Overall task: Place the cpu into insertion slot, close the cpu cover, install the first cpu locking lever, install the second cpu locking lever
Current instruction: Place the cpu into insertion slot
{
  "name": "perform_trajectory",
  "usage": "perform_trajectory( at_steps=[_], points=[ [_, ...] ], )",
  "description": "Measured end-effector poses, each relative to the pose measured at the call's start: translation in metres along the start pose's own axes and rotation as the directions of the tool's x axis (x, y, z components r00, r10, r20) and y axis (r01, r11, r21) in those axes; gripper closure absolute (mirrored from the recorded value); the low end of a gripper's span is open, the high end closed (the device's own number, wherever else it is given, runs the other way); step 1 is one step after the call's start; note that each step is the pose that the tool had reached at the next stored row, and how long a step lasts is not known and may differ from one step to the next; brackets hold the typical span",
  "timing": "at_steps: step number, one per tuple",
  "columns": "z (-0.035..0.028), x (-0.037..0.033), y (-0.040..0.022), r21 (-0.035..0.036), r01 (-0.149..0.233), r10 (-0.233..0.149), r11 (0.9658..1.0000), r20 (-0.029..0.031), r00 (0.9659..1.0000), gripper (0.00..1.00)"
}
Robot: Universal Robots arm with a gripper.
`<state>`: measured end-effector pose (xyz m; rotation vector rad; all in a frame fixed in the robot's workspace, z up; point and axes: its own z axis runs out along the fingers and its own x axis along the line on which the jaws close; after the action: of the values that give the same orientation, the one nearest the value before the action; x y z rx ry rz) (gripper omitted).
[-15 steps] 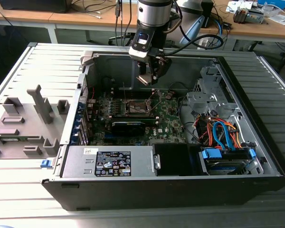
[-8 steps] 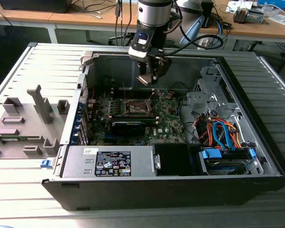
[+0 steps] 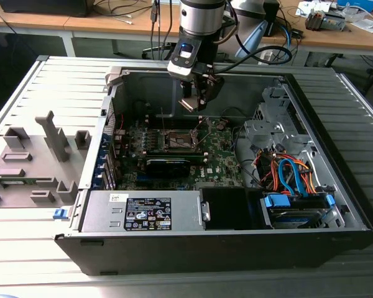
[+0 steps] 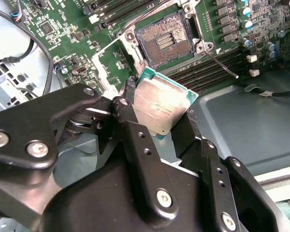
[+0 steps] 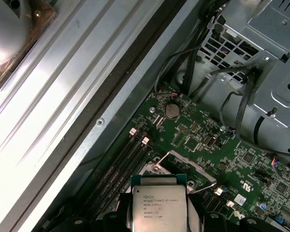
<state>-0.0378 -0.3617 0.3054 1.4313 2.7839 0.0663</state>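
Note:
My gripper (image 3: 196, 101) hangs over the green motherboard (image 3: 221, 158) inside the open computer case. It is shut on the cpu (image 4: 162, 106), a flat square chip with a silver-grey top, pinched at two opposite edges by the black fingers (image 4: 135, 133). The cpu (image 5: 159, 208) is in the air, tilted, a short way from the insertion slot (image 4: 166, 44). The slot's brownish pin field lies bare. The cpu cover (image 4: 108, 65) stands swung open beside the slot. One thin locking lever (image 4: 222, 64) sticks out loose on the slot's other side.
Long black memory slots (image 4: 217, 67) run beside the socket. Around the board are a power supply (image 3: 143, 214), a drive bay with orange and blue cables (image 3: 292, 180) and the case walls (image 3: 193, 68). Grey fixtures (image 3: 37, 155) stand at the exterior view's left.

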Motion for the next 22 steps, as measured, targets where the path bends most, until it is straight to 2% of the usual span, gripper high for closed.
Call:
perform_trajectory(
  at_steps=[22],
  points=[
    [0.0005, 0.0000, 0.0000, 0.0002, -0.054, 0.054, 0.9986, 0.0035, 0.9986, 0.45]
  ],
)
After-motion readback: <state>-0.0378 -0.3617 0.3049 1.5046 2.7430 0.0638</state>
